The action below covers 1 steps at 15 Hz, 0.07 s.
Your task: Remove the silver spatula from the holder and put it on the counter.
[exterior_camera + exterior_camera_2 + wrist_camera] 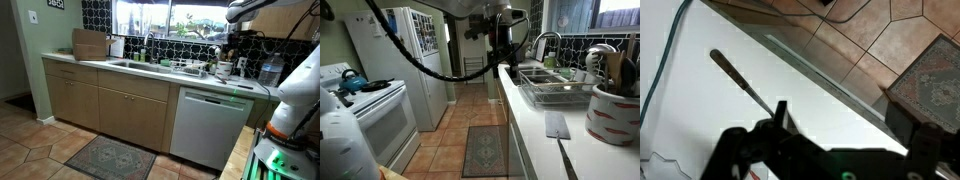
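Lower right in an exterior view, the silver spatula [558,126] lies flat on the counter [532,140] near the holder [615,105], well apart from the gripper [505,58] at upper centre. Upper left in the wrist view, a slim handle [740,80], likely the spatula's, slants toward the fingers [781,112], which are spread and empty.

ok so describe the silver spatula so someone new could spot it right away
Find the long pale counter and follow it to the white, red-striped holder in an exterior view. Beside it lies the silver spatula, flat on the worktop. It is the only utensil lying down; the rest stand in the holder.
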### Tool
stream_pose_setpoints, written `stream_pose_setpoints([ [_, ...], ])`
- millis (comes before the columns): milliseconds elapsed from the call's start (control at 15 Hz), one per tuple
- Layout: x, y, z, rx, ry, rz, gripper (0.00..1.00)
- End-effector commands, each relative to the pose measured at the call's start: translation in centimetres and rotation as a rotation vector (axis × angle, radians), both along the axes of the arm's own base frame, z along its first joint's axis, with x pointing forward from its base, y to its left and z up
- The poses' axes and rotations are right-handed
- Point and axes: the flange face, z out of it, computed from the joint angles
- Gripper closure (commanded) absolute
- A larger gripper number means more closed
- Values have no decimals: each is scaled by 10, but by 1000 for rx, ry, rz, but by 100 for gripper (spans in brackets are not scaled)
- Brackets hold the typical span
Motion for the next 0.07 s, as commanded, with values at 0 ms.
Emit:
stream_pose_setpoints([
  [0,1,0,0,1,2,1,0],
])
